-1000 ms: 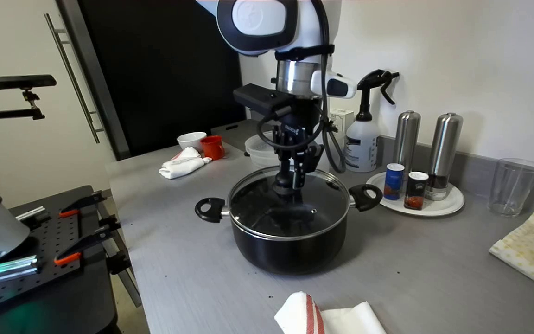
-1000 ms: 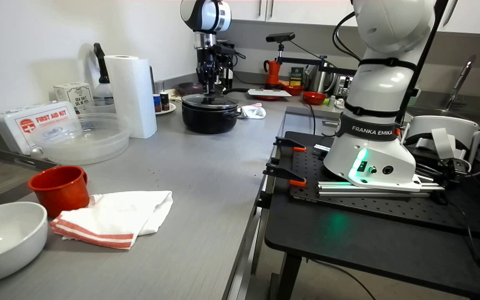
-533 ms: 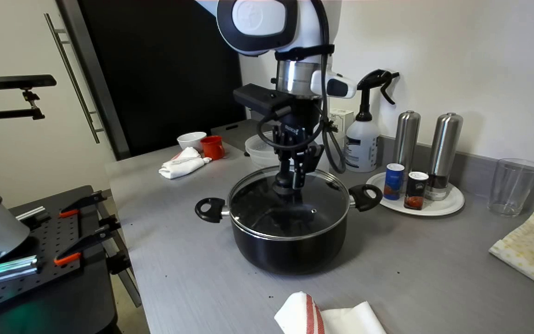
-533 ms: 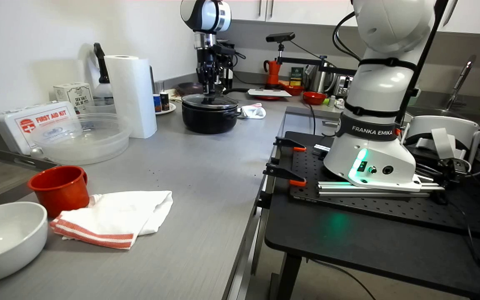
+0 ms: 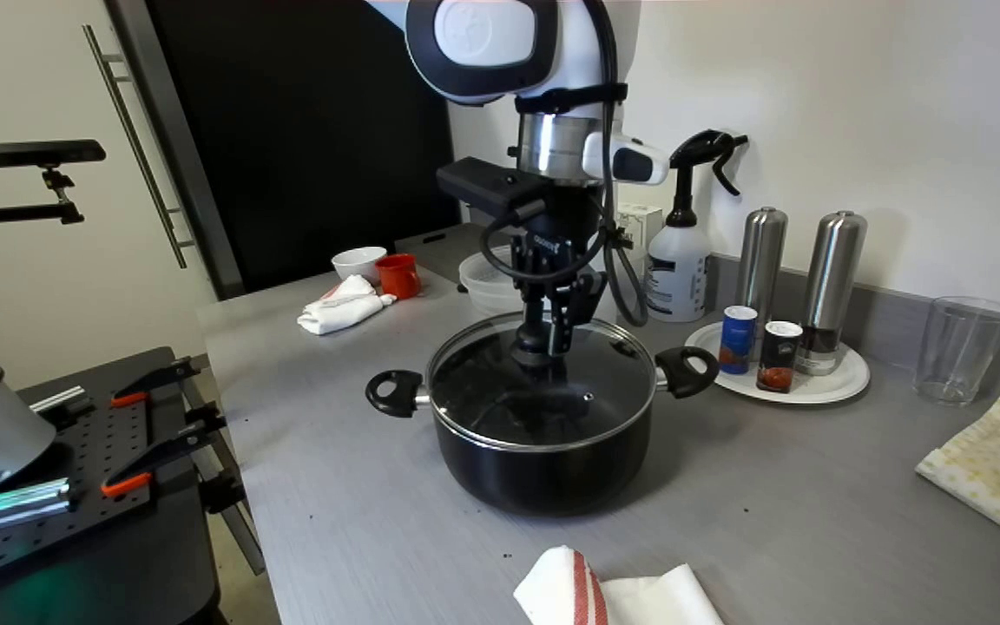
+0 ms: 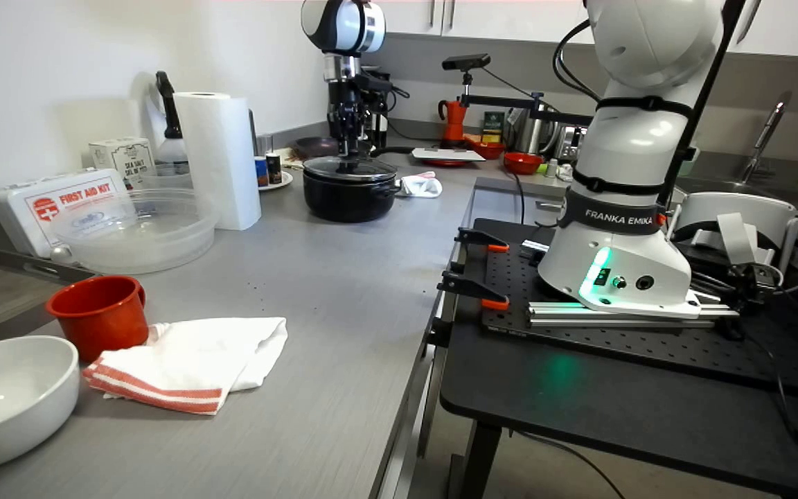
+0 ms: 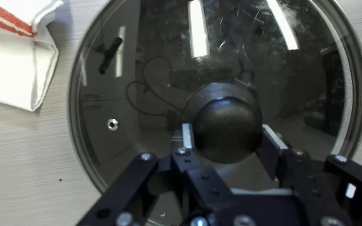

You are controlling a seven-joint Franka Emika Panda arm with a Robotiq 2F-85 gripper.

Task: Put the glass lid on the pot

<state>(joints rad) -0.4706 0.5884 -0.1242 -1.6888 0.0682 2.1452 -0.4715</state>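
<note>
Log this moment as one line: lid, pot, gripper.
glass lid: on pot | pot: upright on counter | gripper: jaws either side of knob, contact unclear

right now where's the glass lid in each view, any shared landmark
In an exterior view: glass lid just below centre, on the pot.
In an exterior view: glass lid upper half, left of centre.
Wrist view: glass lid fills most of it.
Shared landmark: striped towel by the pot; bottom, upper middle, top left.

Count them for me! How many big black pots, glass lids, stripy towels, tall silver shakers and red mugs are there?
Big black pots: 1
Glass lids: 1
Stripy towels: 2
Tall silver shakers: 2
Red mugs: 1
Total: 7
</note>
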